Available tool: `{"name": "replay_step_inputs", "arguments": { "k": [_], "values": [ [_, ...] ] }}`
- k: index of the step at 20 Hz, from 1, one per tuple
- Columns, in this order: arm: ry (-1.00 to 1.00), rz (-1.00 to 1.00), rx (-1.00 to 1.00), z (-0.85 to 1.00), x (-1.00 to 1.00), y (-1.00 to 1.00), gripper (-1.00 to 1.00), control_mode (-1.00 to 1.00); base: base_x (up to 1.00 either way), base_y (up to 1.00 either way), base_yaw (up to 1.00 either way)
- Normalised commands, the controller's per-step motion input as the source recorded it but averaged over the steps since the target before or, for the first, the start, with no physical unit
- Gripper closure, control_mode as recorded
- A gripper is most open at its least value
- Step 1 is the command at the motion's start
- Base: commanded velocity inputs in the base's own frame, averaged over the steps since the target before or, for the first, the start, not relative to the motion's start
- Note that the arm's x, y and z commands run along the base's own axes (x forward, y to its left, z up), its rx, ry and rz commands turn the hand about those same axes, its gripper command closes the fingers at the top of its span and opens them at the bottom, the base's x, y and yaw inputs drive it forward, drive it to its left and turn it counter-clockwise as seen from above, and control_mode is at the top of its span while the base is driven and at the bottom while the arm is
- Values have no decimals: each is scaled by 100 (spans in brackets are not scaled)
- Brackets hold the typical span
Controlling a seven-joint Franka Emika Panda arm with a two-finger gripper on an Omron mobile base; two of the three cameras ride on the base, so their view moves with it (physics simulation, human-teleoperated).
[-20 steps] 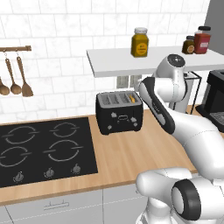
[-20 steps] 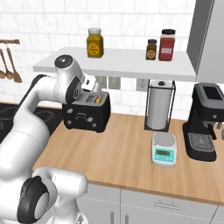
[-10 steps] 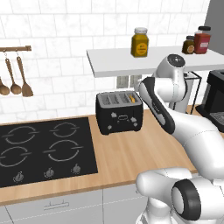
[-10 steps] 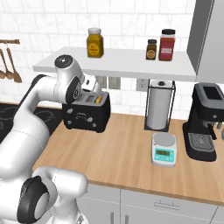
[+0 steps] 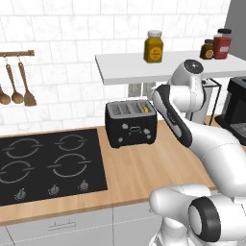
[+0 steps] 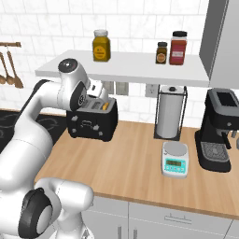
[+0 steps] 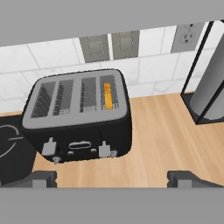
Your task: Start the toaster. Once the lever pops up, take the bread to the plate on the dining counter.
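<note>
Black toaster (image 7: 78, 118) (four slots), orange bread (image 7: 107, 96) apparently inside.

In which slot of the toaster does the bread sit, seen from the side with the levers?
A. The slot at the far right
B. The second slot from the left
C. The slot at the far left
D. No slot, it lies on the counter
A: in the hand view the orange edge of the bread shows in the rightmost of the four slots of the toaster.
</note>
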Motion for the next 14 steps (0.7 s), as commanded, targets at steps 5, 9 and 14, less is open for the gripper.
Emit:
{"name": "replay_step_inputs", "arguments": {
  "k": [5, 9, 14],
  "values": [
    [0, 0, 0, 0, 0, 0, -100, -100, 0, 0, 0],
    [0, 0, 0, 0, 0, 0, -100, -100, 0, 0, 0],
    [0, 0, 0, 0, 0, 0, -100, -100, 0, 0, 0]
  ]
}}
